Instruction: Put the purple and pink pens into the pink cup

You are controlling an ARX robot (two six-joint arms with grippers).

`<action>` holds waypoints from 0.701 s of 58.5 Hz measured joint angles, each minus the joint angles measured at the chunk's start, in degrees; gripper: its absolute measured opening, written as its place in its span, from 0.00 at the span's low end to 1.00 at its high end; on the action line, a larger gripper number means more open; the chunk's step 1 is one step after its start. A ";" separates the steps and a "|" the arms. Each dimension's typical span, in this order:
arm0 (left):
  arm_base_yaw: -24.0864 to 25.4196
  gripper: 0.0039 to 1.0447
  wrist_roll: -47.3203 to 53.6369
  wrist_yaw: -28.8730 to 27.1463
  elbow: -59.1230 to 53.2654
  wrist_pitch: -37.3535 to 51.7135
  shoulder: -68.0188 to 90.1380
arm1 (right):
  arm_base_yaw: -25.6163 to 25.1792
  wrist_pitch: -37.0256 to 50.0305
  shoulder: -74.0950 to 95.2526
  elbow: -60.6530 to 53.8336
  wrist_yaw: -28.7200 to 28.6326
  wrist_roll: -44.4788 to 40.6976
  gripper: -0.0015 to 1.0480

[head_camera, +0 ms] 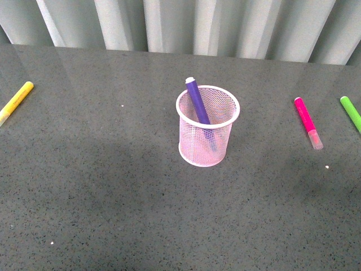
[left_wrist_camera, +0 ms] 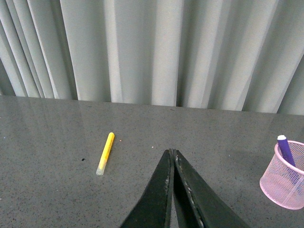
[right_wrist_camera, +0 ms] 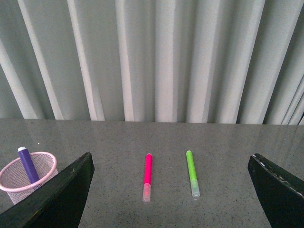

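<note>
One pink pen (head_camera: 307,122) lies clear of cup (head_camera: 194,148); left hand (left_wrist_camera: 172,153) clenched, right hand (right_wrist_camera: 171,159) released.

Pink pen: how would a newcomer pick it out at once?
On the dark grey speckled tabletop, look right of the light pink wire-mesh cup. The hot-pink marker with a clear cap lies flat there; its neighbour is a green marker.

The pink cup (head_camera: 207,127) is light pink mesh, and the purple pen (head_camera: 197,101) in it is dark purple. Between the jaws of the black right gripper (right_wrist_camera: 171,160) are the pink pen (right_wrist_camera: 147,173), hot pink with a clear cap, and a green marker (right_wrist_camera: 191,171). Ahead of the black left gripper (left_wrist_camera: 172,152) is a yellow marker (left_wrist_camera: 105,153).
</note>
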 joint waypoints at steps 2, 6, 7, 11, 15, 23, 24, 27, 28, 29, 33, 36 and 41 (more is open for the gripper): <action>0.00 0.14 0.00 0.00 0.00 0.00 -0.02 | 0.00 0.00 0.00 0.00 0.00 0.00 0.93; 0.00 0.32 0.00 -0.02 0.02 0.00 -0.02 | 0.00 0.00 0.00 0.00 0.00 0.00 0.93; 0.00 0.35 0.00 0.00 0.00 0.00 -0.02 | 0.00 0.00 0.00 0.00 0.00 0.02 0.93; 0.00 0.52 0.00 0.00 0.00 0.00 -0.02 | 0.00 0.00 0.00 0.00 0.00 0.00 0.93; 0.00 0.65 0.00 0.00 0.00 0.00 -0.02 | 0.96 -6.45 3.45 2.45 6.32 2.60 0.93; 0.00 0.87 0.00 0.00 0.00 0.00 -0.09 | -5.55 -4.07 27.26 8.83 9.31 5.99 0.93; 0.00 0.90 0.00 0.00 0.00 0.00 -0.09 | -6.58 -1.27 30.88 9.44 8.55 5.88 0.93; 0.00 0.96 0.13 0.00 0.00 0.00 -0.04 | -8.37 5.33 39.67 11.45 6.58 5.86 0.93; 0.00 0.95 0.13 0.00 0.00 0.00 -0.04 | -8.55 6.47 41.40 11.98 6.23 5.88 0.93; 0.00 0.94 0.13 0.00 0.00 0.00 -0.04 | -8.76 8.44 44.65 12.98 5.46 5.86 0.93; 0.00 0.94 0.13 -0.02 0.00 0.00 -0.07 | -9.01 11.85 54.07 16.61 2.93 6.36 0.93; 0.00 0.94 0.13 -0.02 0.00 0.00 -0.07 | -8.72 11.54 61.18 20.11 0.85 7.41 0.93; 0.00 0.94 0.15 0.00 0.00 0.00 -0.07 | -7.48 9.22 72.78 26.40 -0.87 9.14 0.93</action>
